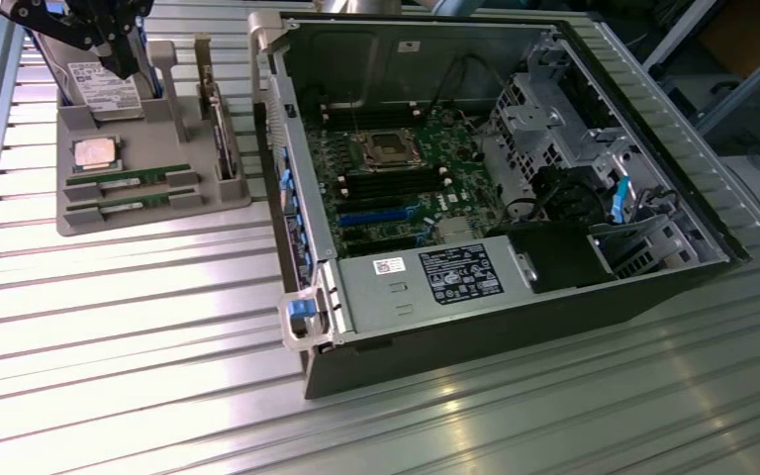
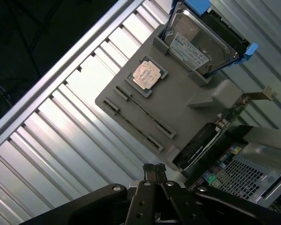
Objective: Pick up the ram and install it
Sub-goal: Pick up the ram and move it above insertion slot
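Tool (image 1: 123, 67) (image 2: 154, 169) hangs over the far end of the grey parts tray (image 1: 222, 198) (image 2: 187, 117), above the hard drive (image 1: 100, 87) (image 2: 201, 44). Its fingertips sit closed together, nothing held. Not touching anything.

Ram stick (image 1: 130, 179) (image 2: 141, 110) stands on edge in its tray groove, just beside the silver processor chip (image 1: 95, 152) (image 2: 146, 75). Second ram stick (image 1: 127, 205) (image 2: 131, 123) stands parallel in the next groove, nearer the tray edge. Both seated, well apart from the tool.

Expansion card (image 1: 222, 129) (image 2: 210, 136) stands on edge on the tray side nearest the computer case (image 1: 486, 327).

The case lies open on the ribbed metal tabletop (image 1: 116, 346) (image 2: 61, 140), to the exterior view's right of the tray. Motherboard (image 1: 407, 168) is exposed, with dark slots beside the socket.
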`<state>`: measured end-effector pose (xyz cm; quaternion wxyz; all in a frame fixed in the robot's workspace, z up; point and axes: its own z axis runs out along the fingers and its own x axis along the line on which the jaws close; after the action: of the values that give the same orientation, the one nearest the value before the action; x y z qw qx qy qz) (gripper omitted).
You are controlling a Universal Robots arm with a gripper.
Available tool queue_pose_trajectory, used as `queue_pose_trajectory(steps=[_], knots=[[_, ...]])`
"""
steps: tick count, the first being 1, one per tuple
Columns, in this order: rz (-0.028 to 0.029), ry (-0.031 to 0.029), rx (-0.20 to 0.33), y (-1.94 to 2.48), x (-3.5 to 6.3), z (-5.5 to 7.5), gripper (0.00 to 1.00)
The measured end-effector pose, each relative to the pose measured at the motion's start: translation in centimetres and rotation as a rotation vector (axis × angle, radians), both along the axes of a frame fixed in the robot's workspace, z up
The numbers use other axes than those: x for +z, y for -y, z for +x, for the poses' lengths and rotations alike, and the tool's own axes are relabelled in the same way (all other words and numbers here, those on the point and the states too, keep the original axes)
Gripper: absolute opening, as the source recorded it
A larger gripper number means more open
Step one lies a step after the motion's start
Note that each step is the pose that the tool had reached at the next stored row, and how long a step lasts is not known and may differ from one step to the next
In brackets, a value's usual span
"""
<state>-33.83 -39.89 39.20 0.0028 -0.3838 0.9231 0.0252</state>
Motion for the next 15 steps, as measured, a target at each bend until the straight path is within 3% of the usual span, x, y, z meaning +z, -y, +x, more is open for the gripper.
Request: queue_pose_trajectory(steps=[15], knots=[[0.0000, 0.0000, 0.072, 0.00, 0.00, 0.00, 0.11]])
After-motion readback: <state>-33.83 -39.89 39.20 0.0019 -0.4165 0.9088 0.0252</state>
